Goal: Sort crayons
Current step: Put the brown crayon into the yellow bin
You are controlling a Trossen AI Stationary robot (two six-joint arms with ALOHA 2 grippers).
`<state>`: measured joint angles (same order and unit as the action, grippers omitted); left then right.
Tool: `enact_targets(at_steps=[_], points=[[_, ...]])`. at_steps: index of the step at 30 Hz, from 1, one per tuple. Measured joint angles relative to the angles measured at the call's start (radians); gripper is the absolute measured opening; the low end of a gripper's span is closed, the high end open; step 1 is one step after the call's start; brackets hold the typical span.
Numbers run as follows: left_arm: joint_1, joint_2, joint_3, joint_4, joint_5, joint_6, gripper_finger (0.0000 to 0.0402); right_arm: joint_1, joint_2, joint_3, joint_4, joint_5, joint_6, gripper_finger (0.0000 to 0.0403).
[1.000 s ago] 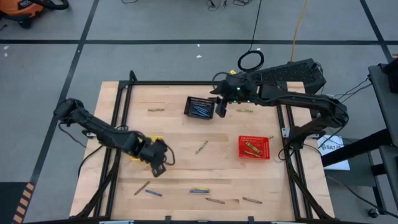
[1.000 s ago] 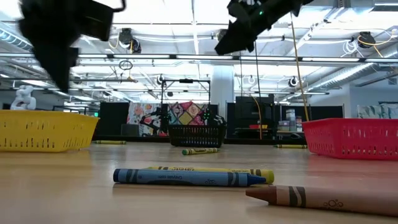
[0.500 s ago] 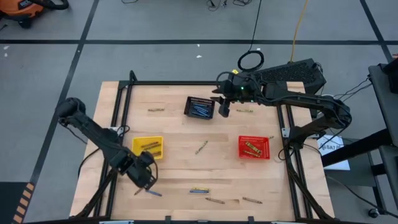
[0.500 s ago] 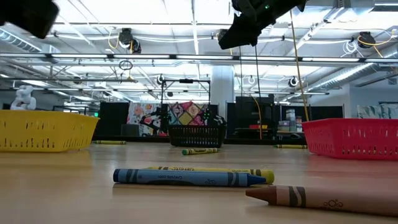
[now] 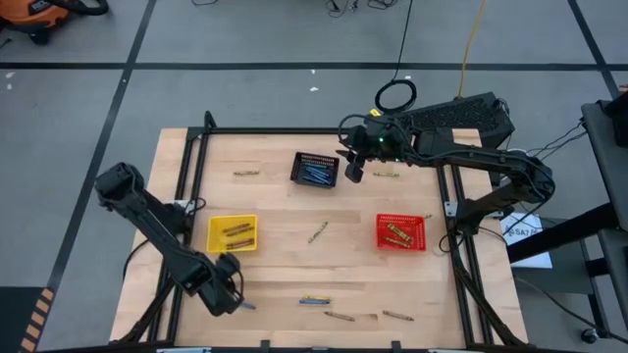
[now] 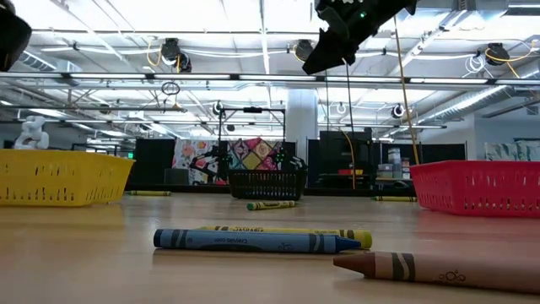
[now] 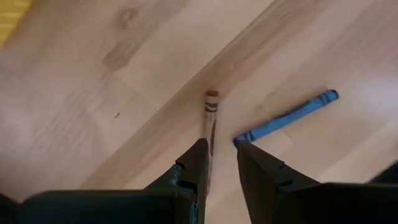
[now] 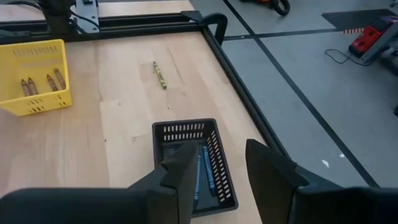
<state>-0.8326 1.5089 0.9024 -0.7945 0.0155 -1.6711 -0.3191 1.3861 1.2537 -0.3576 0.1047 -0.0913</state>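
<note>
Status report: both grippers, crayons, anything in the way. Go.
Left gripper open, low over a brown crayon, blue crayon beside it. Right gripper open, empty, above the black basket. Nothing in the way.

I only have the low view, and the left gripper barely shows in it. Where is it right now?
Observer: The left gripper hangs open near the front left of the table, pointed down at a brown crayon.
Operator: Anything beside that crayon?
Observer: A blue crayon, close by but not touching it.
Operator: And the right gripper?
Observer: The right gripper is open and empty beside the black basket, which holds blue crayons.
</note>
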Motion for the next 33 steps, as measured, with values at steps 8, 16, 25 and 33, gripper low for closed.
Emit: enact_targets(at_steps=[8,16,25,33], points=[[0.0,0.091,0.0,0.04,0.0,0.001,0.0082,0.0,0.0,0.0,0.0,0.0,0.0,0.0123],[0.0,0.153,0.0,0.053,0.0,0.001,0.0082,0.0,0.0,0.0,0.0,0.0,0.001,0.0123],[0.001,0.192,0.004,0.045,-0.006,0.002,0.0068,0.0,0.0,0.0,0.0,-0.001,0.053,0.0123],[0.001,0.193,0.003,0.045,-0.001,0.019,0.0008,0.0,0.0,0.0,0.0,-0.001,0.053,0.0123]])
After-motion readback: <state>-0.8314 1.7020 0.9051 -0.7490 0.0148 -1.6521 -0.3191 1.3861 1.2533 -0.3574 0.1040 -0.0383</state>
